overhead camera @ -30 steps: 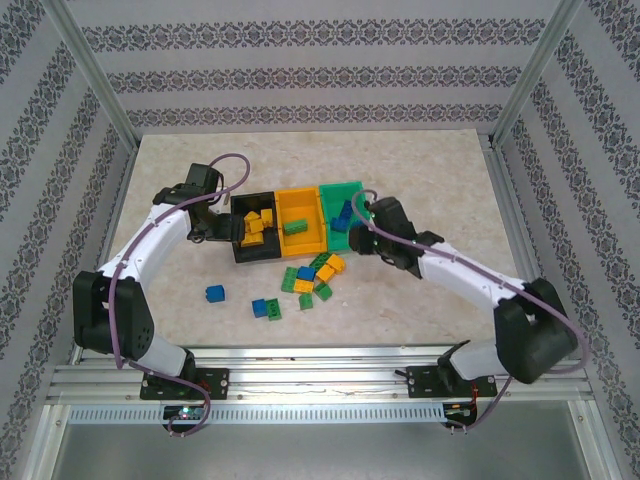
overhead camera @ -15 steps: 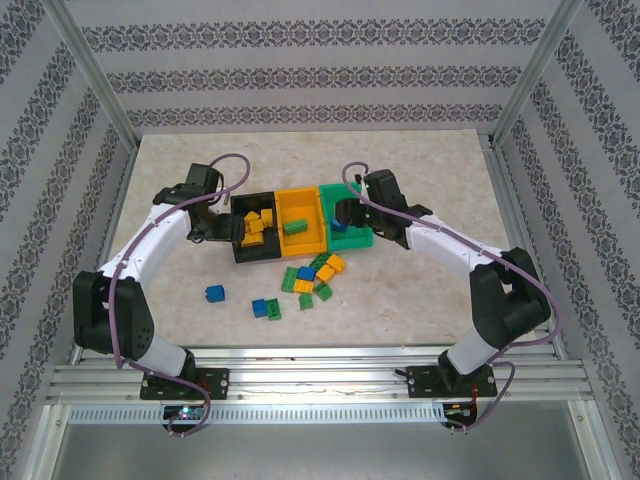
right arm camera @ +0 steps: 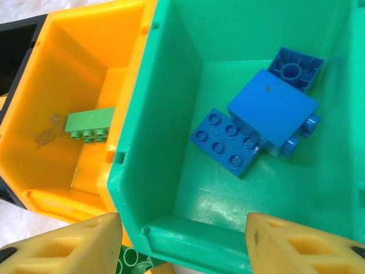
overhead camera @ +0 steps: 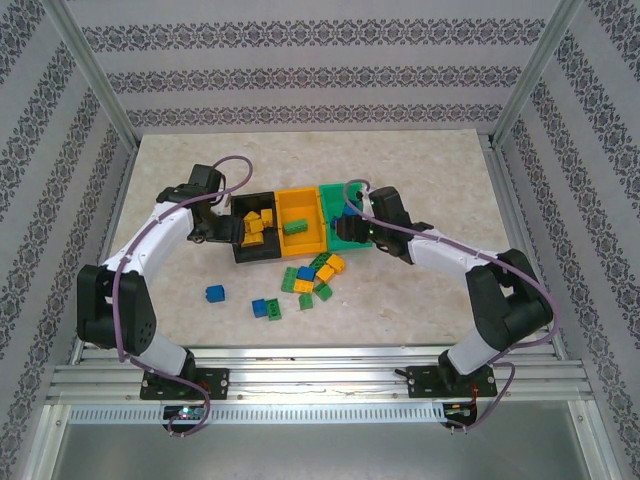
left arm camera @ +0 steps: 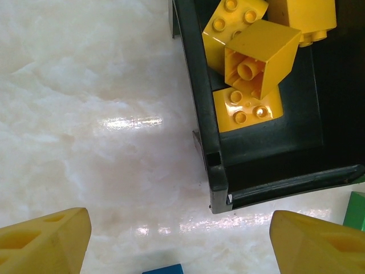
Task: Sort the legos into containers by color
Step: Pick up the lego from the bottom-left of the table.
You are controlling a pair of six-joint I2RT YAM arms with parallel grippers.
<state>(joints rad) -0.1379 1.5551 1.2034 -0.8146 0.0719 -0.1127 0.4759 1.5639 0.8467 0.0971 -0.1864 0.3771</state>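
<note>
Over the near wall of the green plastic bin (right arm camera: 149, 142): my right gripper (right arm camera: 183, 241) hung with its jaws apart and nothing between them.
Inside that bin: blue studded plastic bricks (right arm camera: 274, 108) lay touching in a small heap.
Just left of it, orange-yellow plastic bin (right arm camera: 85, 57): one green studded brick (right arm camera: 88, 125) lay on its floor.
Left side of the black plastic bin (left arm camera: 202, 114): my left gripper (left arm camera: 179, 245) was spread wide and empty above the pale marbled table (left arm camera: 85, 114).
Inside the black bin: yellow studded bricks (left arm camera: 251, 57) were piled together.
Near side of the bins: loose blue, green and yellow bricks (overhead camera: 312, 277) were clustered on the table, with a few more farther left.
</note>
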